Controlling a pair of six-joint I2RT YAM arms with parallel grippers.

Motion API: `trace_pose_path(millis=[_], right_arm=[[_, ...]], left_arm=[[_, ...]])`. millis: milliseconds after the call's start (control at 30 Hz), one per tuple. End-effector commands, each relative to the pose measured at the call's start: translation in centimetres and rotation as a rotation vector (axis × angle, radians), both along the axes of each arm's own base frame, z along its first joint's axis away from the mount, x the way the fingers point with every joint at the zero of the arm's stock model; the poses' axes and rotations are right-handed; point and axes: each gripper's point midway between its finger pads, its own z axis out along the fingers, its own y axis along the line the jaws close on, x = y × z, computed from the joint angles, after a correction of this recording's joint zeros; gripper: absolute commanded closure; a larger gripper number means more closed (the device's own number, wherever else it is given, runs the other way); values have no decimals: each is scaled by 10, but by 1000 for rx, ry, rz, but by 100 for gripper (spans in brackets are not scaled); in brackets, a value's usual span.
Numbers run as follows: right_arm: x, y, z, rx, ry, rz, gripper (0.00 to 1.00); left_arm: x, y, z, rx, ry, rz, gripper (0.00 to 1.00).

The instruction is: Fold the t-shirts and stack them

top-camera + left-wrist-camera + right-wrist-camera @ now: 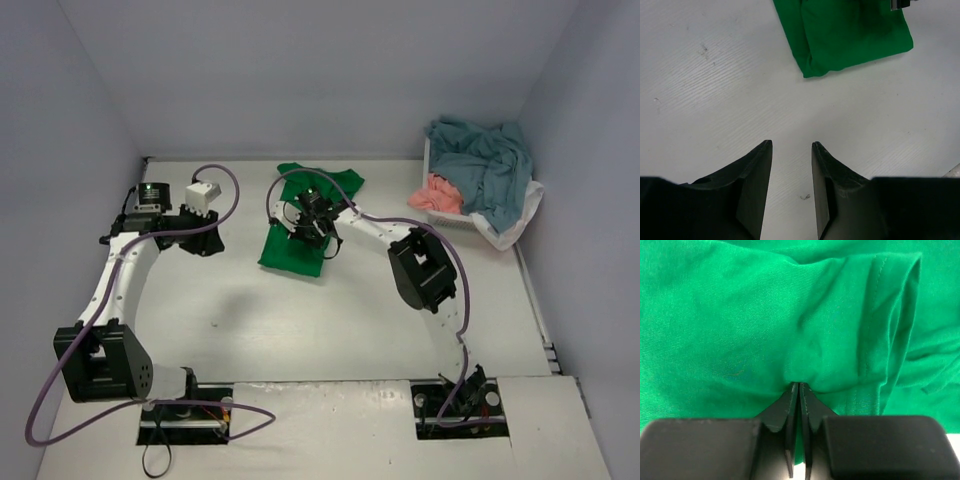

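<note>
Green t-shirt [300,240] lies directly under the right end effector [312,222], partly folded into a rough rectangle, one sleeve sticking out on the far side. Bright plain green knit, soft creases, and the right wrist view shows a stitched hem running along a folded-over edge.

Right end effector [798,386] is clamped tight, with a pinch of green t-shirt [765,315] puckered at its tips.

Left end effector [791,145] has a narrow gap, nothing in it, over bare worktop [715,100]. From it, the green t-shirt [850,35] is ahead and to the right, well apart, with the nearest corner neatly doubled over.

Well off to the right end effector's right is a white mesh basket [440,215] heaped with a crumpled teal t-shirt [485,165], a pink t-shirt [438,190] bunched at its near edge.
</note>
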Motion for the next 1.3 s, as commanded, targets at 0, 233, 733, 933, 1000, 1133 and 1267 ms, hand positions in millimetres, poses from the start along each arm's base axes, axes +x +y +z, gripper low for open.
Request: trace_pose_path(millis=[0, 233, 733, 933, 1000, 1133, 1267], right_arm=[[5, 8, 4, 34, 23, -5, 96], [0, 1, 21, 31, 10, -23, 56], [-44, 13, 45, 53, 24, 39, 54], [-49, 27, 35, 71, 61, 65, 74], [-45, 32, 31, 78, 66, 64, 76], [-41, 41, 28, 80, 62, 71, 82], [-27, 45, 44, 91, 7, 61, 83]], left_arm=[[9, -3, 8, -4, -51, -13, 68], [15, -7, 5, 0, -41, -29, 68], [7, -14, 16, -1, -74, -39, 68], [7, -12, 15, 3, -78, -34, 68], [7, -12, 14, 6, -76, -34, 68], [7, -12, 12, 8, -78, -36, 68], [9, -11, 10, 11, -77, -35, 68]])
